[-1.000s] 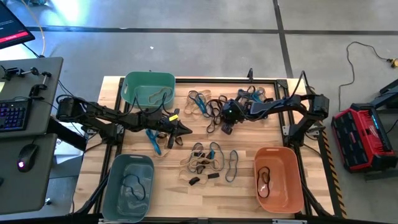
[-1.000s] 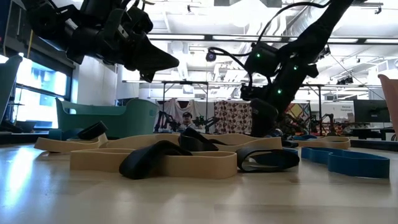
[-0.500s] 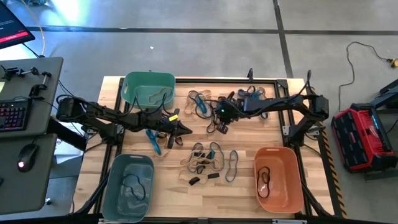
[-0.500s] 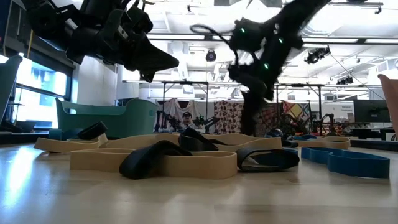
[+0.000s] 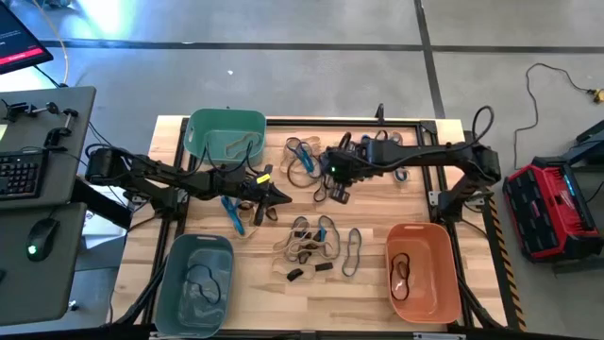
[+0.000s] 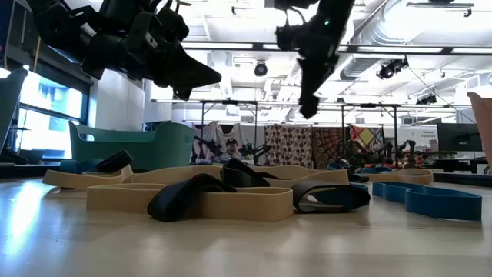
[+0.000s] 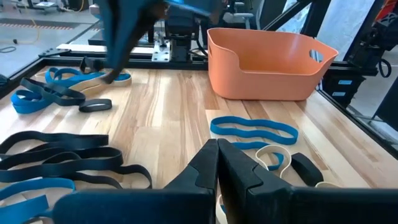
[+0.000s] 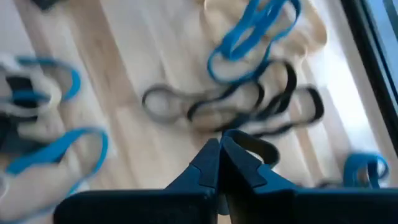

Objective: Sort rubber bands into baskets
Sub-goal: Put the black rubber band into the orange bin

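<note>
Rubber bands in tan, blue and black lie loose on the wooden table: one heap [image 5: 311, 244] near the middle front, another [image 5: 307, 156] toward the far edge. The teal-green basket [image 5: 226, 135] stands far left, the grey-blue one [image 5: 195, 283] near left, the orange one [image 5: 422, 271] near right. My right gripper [image 5: 338, 195] hangs high above the table's middle, shut on a black rubber band [image 8: 256, 148]. My left gripper [image 5: 278, 195] hovers shut over the table left of centre, holding nothing. My right gripper pinches a short stretch of the black band's loop [image 8: 239, 138] between its two fingertips. The fingers point steeply down. The rest of the loop curls out beside the tips, lifted clear of the table.
A blue band [image 5: 232, 213] lies under my left arm. Each basket holds a band or two. In the left wrist view a blue band [image 7: 254, 130] and several black ones [image 7: 62, 155] lie in front of the fingers, with the orange basket [image 7: 267, 62] beyond.
My right gripper has risen from the table among the far bands to well above it, drifting a little toward the table's left edge and tipping as it went. The black band has come up with it.
</note>
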You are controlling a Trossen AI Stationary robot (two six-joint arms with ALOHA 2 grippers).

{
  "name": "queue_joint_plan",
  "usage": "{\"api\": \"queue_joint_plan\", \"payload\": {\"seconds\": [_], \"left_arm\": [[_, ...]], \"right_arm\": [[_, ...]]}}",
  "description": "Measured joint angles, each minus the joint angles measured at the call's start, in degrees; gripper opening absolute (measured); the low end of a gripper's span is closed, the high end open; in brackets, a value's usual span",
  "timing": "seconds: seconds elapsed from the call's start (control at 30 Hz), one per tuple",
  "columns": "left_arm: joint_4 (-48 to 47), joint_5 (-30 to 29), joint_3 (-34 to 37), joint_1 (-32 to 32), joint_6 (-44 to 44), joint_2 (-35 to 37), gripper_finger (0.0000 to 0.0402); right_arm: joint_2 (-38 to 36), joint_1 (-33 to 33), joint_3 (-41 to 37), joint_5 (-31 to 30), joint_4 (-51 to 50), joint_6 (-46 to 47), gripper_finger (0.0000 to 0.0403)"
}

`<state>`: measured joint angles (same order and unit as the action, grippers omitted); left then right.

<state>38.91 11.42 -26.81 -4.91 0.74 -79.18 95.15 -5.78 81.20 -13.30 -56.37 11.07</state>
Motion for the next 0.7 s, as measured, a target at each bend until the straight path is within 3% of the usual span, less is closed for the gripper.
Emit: {"api": "queue_joint_plan", "payload": {"seconds": [0.23, 0.43, 0.7], "left_arm": [[0.01, -0.01, -0.01, 0.0, -1.02, 0.0, 0.0], [0.06, -0.01, -0.01, 0.0, -0.99, 0.0, 0.0], [-0.01, 0.0, -0.02, 0.09, -0.87, 0.0, 0.0]], "right_arm": [[-0.4, 4.33, 0.38, -1.44, -6.86, 7.25, 0.0], [0.07, 2.76, -4.87, -2.7, 3.65, 7.71, 0.002], [0.13, -3.37, -17.1, -0.58, 19.86, 8.0, 0.0097]]}}
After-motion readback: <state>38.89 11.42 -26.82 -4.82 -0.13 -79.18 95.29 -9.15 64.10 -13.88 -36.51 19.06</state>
